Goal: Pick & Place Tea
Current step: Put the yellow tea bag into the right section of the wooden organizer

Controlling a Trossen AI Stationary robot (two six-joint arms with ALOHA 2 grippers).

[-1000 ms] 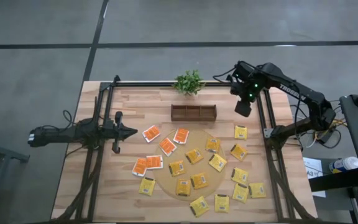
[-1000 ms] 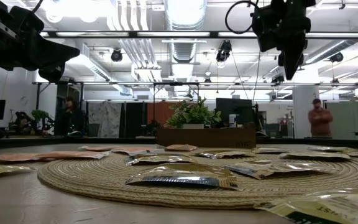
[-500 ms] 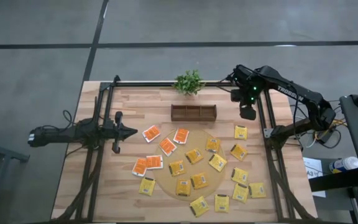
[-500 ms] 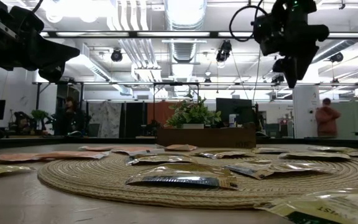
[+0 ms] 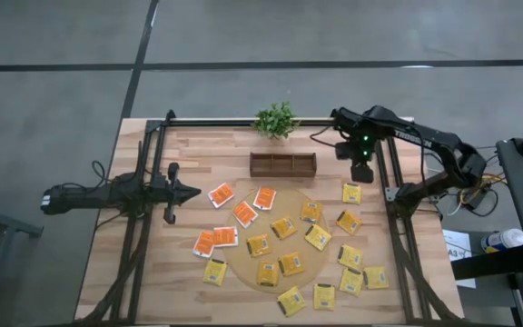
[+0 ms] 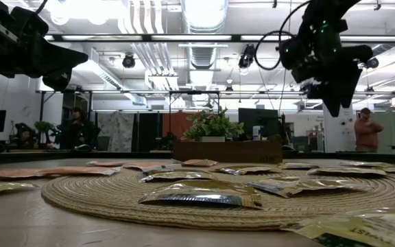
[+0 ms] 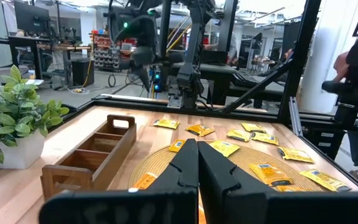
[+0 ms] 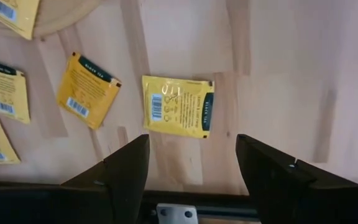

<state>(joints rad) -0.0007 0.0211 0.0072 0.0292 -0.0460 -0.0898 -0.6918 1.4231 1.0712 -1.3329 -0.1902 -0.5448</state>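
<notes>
The right arm has swung in from the table's far right corner over the last second, and its right gripper [image 5: 361,173] now hangs above the bare boards just short of a yellow square tea-bag packet [image 5: 351,193] lying alone off the mat; its two dark fingers [image 8: 127,163] stand spread wide with nothing between them, the packet [image 8: 178,114] framed in the gap below. The rest of the tea is scattered flat across the light wooden table [image 5: 189,145]; about a dozen more yellow packets [image 5: 317,237] lie on and around the large round woven tan mat [image 5: 302,259], while five orange-red packets with white edging [image 5: 244,213] sit in a loose group at the mat's left side. Behind the mat stands a dark wooden three-compartment tray [image 5: 282,164], and beyond it a small green potted plant [image 5: 275,119]. The left arm waits at the table's left edge, its left gripper [image 5: 191,192] pinched fully shut on nothing, fingers [image 7: 194,168] pressed together. A person [image 6: 368,133] stands in the room behind the table.
</notes>
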